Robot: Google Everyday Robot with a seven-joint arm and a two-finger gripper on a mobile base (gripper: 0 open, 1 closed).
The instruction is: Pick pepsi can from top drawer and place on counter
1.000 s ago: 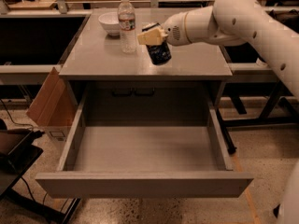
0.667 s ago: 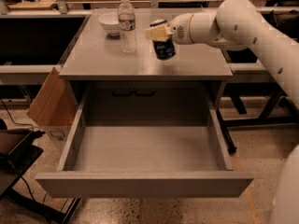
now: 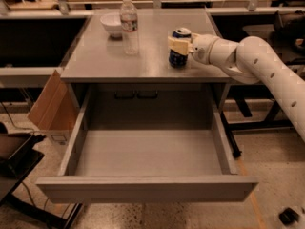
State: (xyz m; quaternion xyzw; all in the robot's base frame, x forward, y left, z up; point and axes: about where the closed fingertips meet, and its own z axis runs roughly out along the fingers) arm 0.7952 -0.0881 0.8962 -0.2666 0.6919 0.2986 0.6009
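Since the earlier frames the pepsi can (image 3: 178,58) has shifted rightward over the bench (image 3: 119,63) and gone from tilted to upright. Seen from the single camera view, the can stands on the right half of the bench with its long axis vertical, and its base appears to rest on the grey surface. The tool (image 3: 179,44) reaches in from the right on the white arm (image 3: 257,63) and sits level with the can's upper body. One beige finger (image 3: 174,43) crosses the front of the can just under the silver top, so the tool reads as closed on the can. The top drawer (image 3: 143,192) stands open below, with nothing visible inside. A water bottle (image 3: 129,27) and a white bowl (image 3: 111,24) stand close together to the left rear. Placement looks nearly complete. The can lies directly left of the tool, so the release calls for opening, then withdrawing level to the right, so neither finger tips the can.
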